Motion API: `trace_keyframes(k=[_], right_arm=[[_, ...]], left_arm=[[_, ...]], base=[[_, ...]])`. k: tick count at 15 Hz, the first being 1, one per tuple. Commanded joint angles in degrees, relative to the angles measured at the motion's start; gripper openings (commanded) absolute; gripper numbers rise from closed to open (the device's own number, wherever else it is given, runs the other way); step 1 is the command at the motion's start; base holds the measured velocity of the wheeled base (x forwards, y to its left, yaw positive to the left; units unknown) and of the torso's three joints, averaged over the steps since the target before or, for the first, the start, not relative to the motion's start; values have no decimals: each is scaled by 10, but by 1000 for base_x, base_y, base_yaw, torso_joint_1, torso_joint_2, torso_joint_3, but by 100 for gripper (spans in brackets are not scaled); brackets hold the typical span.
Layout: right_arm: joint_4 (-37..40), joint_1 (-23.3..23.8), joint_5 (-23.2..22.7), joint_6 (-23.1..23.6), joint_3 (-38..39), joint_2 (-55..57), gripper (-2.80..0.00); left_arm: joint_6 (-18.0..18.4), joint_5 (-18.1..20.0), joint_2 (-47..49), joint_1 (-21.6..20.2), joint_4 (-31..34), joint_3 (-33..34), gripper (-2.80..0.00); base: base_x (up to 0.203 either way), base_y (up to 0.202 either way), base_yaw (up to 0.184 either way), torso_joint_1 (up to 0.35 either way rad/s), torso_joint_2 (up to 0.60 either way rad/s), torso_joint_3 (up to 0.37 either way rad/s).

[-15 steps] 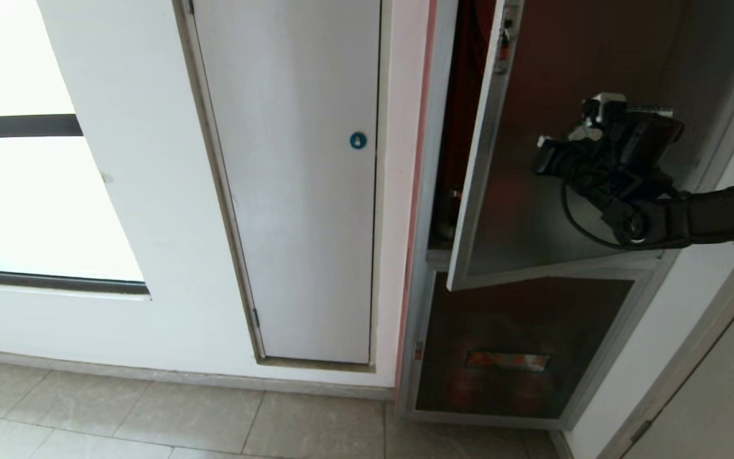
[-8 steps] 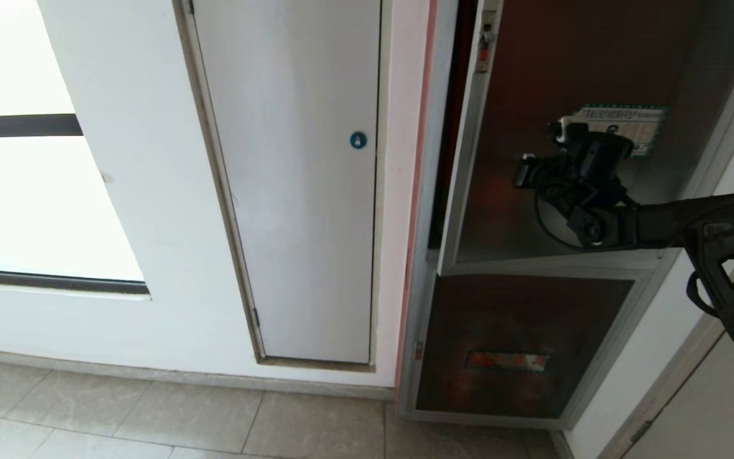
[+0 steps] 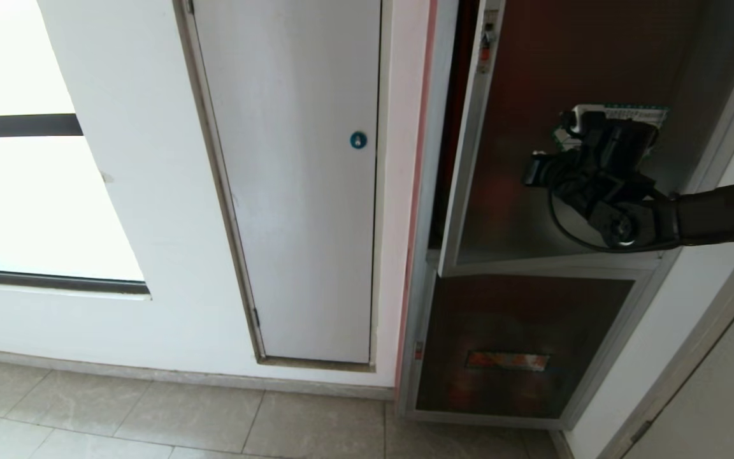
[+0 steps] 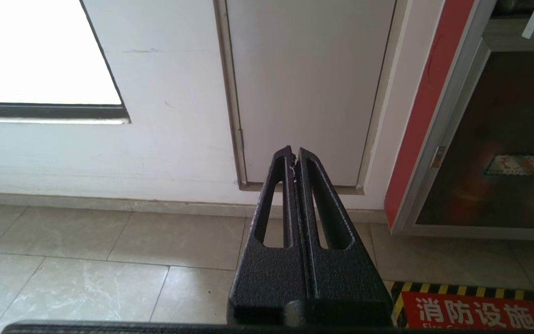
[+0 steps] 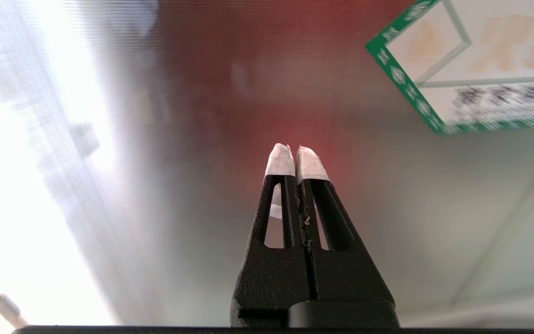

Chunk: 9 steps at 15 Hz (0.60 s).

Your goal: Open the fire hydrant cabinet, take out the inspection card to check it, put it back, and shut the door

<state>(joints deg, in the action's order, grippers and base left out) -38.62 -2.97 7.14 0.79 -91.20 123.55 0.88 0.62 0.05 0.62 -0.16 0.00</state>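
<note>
You are holding the right gripper, jaws together, in front of the door beside its sticker, the cabinet standing slightly ajar, contents hidden.

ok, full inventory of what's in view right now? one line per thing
door: 1, aluminium frame with dark glass, nearly shut, a gap at its left edge
sticker: 1, white with green border, on the door glass
red latch: 1, on the door's left edge, near the top
fire hydrant cabinet: 1, aluminium frame, right of the white door
lower pane: 1, dark with red label, under the door
white door: 1, blue lock, centre
window: 1, bright, left
floor sign: 1, red, hazard stripes
right pincer: shut, tips short of the glass
left pincer: shut, pointing toward the white door's foot
</note>
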Motion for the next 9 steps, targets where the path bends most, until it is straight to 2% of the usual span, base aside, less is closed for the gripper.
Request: trace_keyframes(k=[1,9], right_arm=[[-10,-11,3,5,101,-120,-280],[-16,-15,22,13,388,-451,-280]], left_arm=[[0,0,0,0,0,4,-280],[0,0,0,0,0,4,-280]], base=[[0,0,0,0,0,0],[0,0,0,0,0,0]])
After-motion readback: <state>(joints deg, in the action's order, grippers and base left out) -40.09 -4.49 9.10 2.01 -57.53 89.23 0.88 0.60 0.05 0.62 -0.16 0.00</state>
